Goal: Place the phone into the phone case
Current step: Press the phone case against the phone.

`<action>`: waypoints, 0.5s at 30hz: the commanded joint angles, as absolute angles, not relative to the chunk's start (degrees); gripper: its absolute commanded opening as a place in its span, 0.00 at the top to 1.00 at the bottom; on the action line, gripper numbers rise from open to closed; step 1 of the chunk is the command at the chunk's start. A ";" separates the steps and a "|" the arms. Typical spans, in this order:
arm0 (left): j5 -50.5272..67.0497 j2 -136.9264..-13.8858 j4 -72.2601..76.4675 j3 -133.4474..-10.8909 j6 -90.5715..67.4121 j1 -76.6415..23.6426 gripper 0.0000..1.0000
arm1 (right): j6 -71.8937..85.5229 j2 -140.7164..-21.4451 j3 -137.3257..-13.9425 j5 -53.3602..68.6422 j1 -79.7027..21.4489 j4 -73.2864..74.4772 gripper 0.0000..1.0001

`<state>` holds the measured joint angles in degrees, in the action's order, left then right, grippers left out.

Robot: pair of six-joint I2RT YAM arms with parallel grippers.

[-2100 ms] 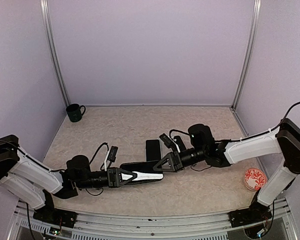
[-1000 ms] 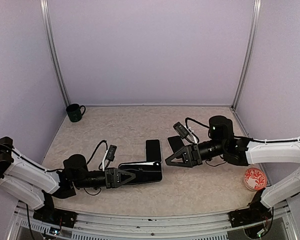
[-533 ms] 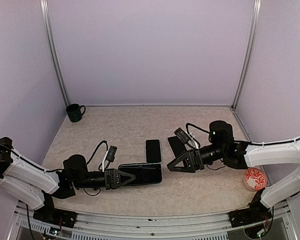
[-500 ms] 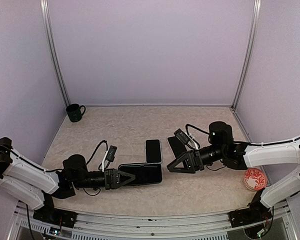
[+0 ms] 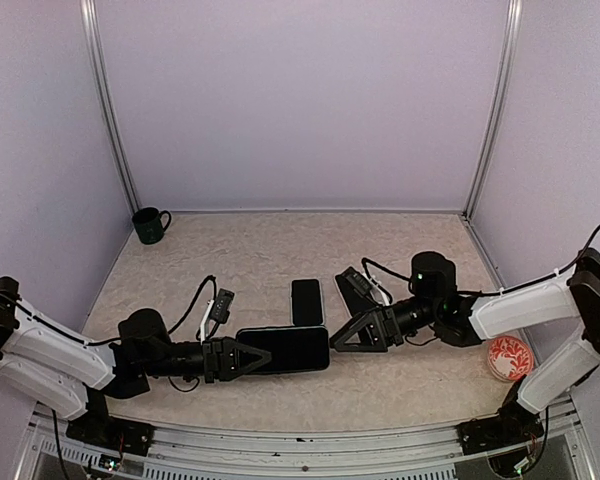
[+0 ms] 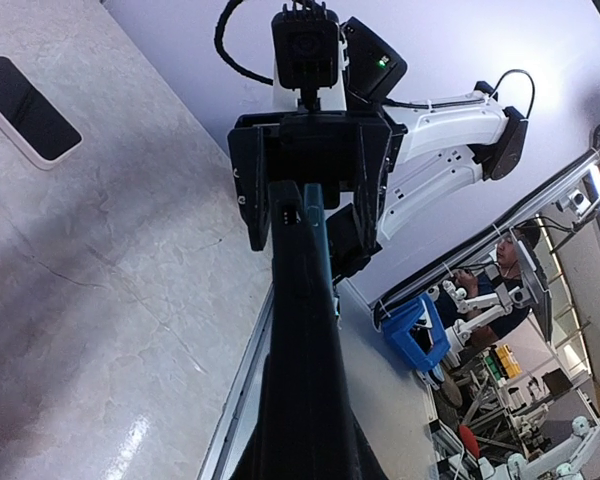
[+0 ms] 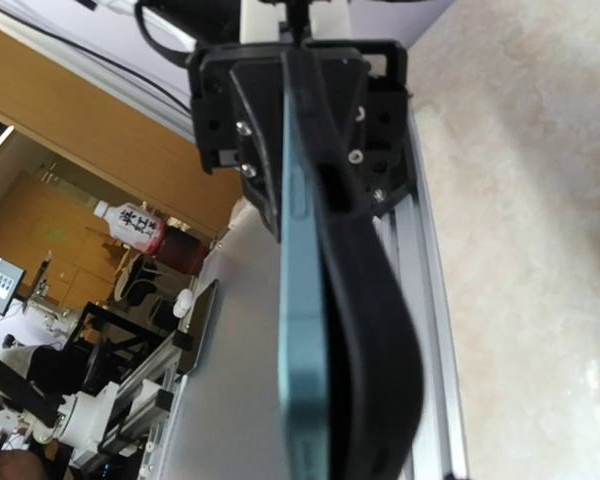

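Left fingers [image 5: 242,357] clamp the black rectangular phone case [image 5: 285,349] — right fingers [image 5: 346,338] stand parted just beside its far end, holding nothing.

I get three views; the top external camera sits high behind the arm bases, looking down and forward across the whole table [image 5: 280,250] to the back wall; my left wrist camera looks rightward along the phone [image 6: 305,330], very close, edge-on, facing the right gripper [image 6: 310,160]; my right wrist camera looks the opposite way along the same phone [image 7: 305,330], facing the left gripper [image 7: 300,120]; all three share that phone and the tabletop.
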<state>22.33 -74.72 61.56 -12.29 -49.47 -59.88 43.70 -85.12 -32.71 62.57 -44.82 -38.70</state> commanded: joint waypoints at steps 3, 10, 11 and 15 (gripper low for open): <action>24.33 -74.02 68.92 -13.42 -48.23 -60.63 0.98 | 49.23 -87.89 -31.36 65.58 -44.58 -49.97 0.41; 25.17 -75.38 70.71 -13.88 -48.57 -60.89 0.99 | 53.83 -90.13 -31.36 67.21 -46.01 -57.61 0.45; 25.17 -75.47 70.75 -13.96 -48.58 -60.91 0.99 | 54.28 -90.36 -31.52 67.39 -46.26 -58.64 0.45; 25.23 -75.58 70.75 -14.15 -48.59 -60.91 0.99 | 56.28 -91.28 -31.81 68.03 -47.03 -61.50 0.52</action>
